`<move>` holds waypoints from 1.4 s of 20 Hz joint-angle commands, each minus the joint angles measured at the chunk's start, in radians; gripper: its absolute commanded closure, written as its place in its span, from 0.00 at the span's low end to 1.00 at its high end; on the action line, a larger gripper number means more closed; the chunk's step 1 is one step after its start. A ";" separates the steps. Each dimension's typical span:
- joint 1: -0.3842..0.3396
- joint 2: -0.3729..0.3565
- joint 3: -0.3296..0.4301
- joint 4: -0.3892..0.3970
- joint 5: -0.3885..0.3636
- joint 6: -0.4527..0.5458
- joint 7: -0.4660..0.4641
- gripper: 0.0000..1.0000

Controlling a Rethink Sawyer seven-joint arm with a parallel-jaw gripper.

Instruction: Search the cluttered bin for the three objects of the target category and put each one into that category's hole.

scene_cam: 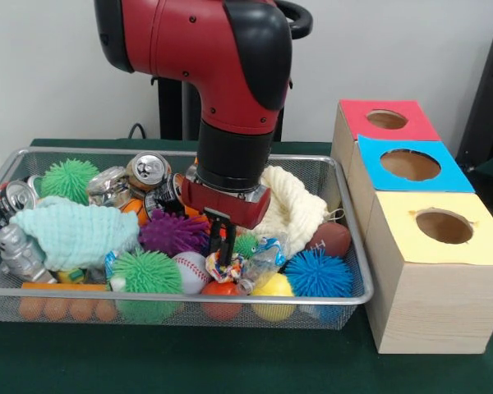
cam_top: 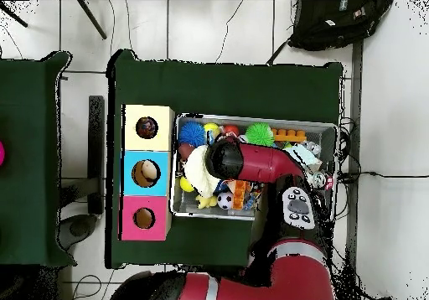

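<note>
The wire mesh bin (scene_cam: 172,296) stands on the green table, full of mixed objects. In the overhead view the bin (cam_top: 251,119) lies right of the boxes. The yellow-surround hole (scene_cam: 444,226) tops the nearest wooden box, right of the bin; it also shows in the overhead view (cam_top: 147,127). My gripper (scene_cam: 223,245) reaches down into the middle of the bin, closed on a crinkly colourful wrapper (scene_cam: 222,267), between a purple spiky ball (scene_cam: 171,233) and a small green spiky ball (scene_cam: 246,245). In the overhead view the arm (cam_top: 251,162) hides the gripper.
The bin also holds green spiky balls (scene_cam: 146,275), a blue spiky ball (scene_cam: 318,273), a baseball (scene_cam: 191,271), crushed cans (scene_cam: 148,170), a mint cloth (scene_cam: 74,232), a cream cloth (scene_cam: 292,205) and a brown football (scene_cam: 330,239). Blue-surround (scene_cam: 409,165) and red-surround (scene_cam: 386,120) holes lie behind the yellow one.
</note>
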 commanded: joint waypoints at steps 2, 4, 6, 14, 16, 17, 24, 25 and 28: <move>-0.009 0.007 0.072 0.071 0.041 0.015 0.128 1.00; -0.008 0.006 0.073 0.069 0.044 0.016 0.128 1.00; -0.007 0.001 0.075 0.074 0.047 0.015 0.128 1.00; 0.024 -0.059 0.066 0.071 0.082 0.077 0.146 1.00; 0.031 -0.073 0.064 0.068 0.093 0.095 0.149 1.00; 0.034 -0.076 0.063 0.066 0.098 0.099 0.151 1.00; 0.072 -0.099 0.039 0.023 0.149 0.155 0.173 1.00; 0.075 -0.102 0.038 0.020 0.156 0.165 0.174 1.00; 0.099 -0.110 0.019 -0.002 0.175 0.195 0.185 1.00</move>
